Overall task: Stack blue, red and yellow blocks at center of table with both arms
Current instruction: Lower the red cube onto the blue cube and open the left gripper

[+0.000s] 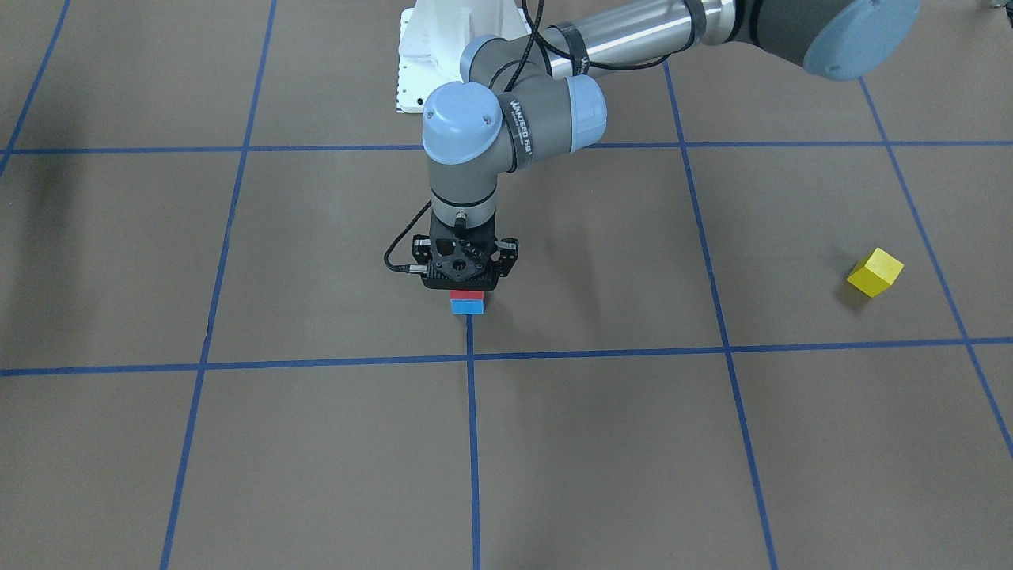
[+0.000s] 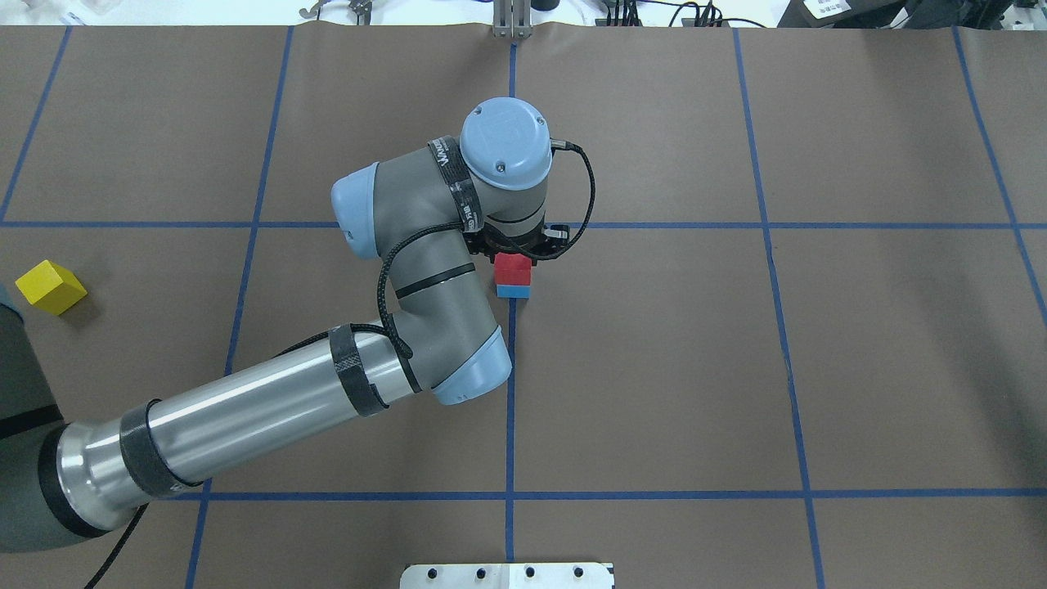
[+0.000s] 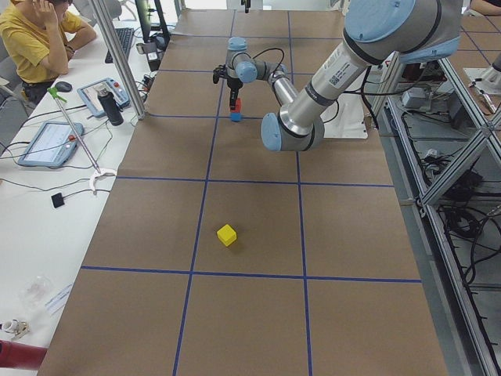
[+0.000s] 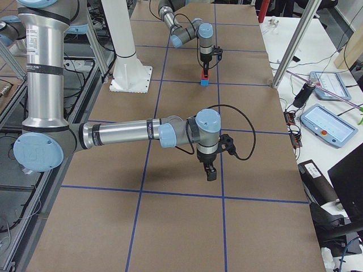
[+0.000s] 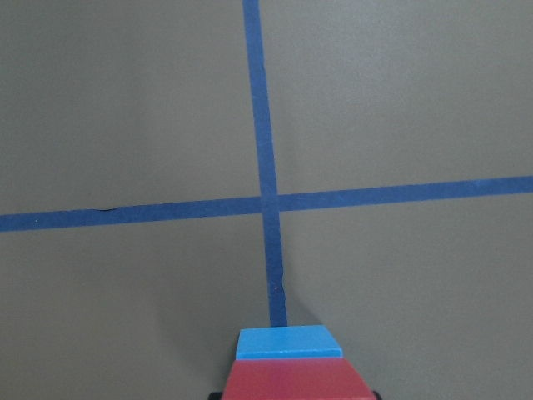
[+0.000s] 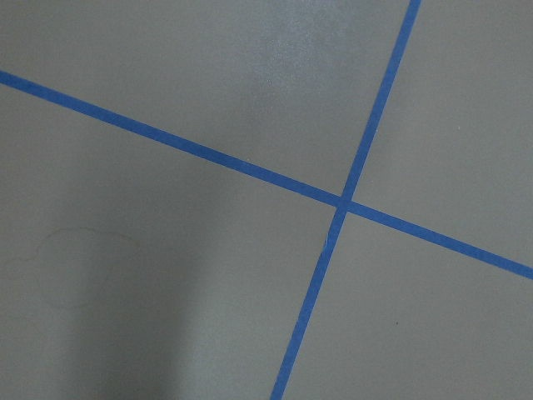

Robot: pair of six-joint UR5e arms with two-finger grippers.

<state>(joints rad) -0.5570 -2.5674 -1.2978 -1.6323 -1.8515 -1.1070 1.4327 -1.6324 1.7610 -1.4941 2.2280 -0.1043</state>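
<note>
At the table's centre the red block (image 2: 513, 267) rests on the blue block (image 2: 513, 290), on a blue tape line. My left gripper (image 1: 463, 277) points straight down over this pair, its fingers at the red block's sides. In the left wrist view the red block (image 5: 291, 380) fills the bottom edge, with the blue block (image 5: 289, 342) showing just beyond it. The yellow block (image 2: 51, 287) lies alone, tilted, far out on my left side. My right gripper (image 4: 211, 173) shows only in the exterior right view, hanging low over bare table; I cannot tell whether it is open or shut.
The brown table (image 2: 654, 368) carries a grid of blue tape lines. The white pedestal base (image 1: 431, 55) stands behind the stack. A person sits at a side bench (image 3: 55, 141) with tablets and cables. Metal frame posts (image 4: 286, 51) line the table's edge.
</note>
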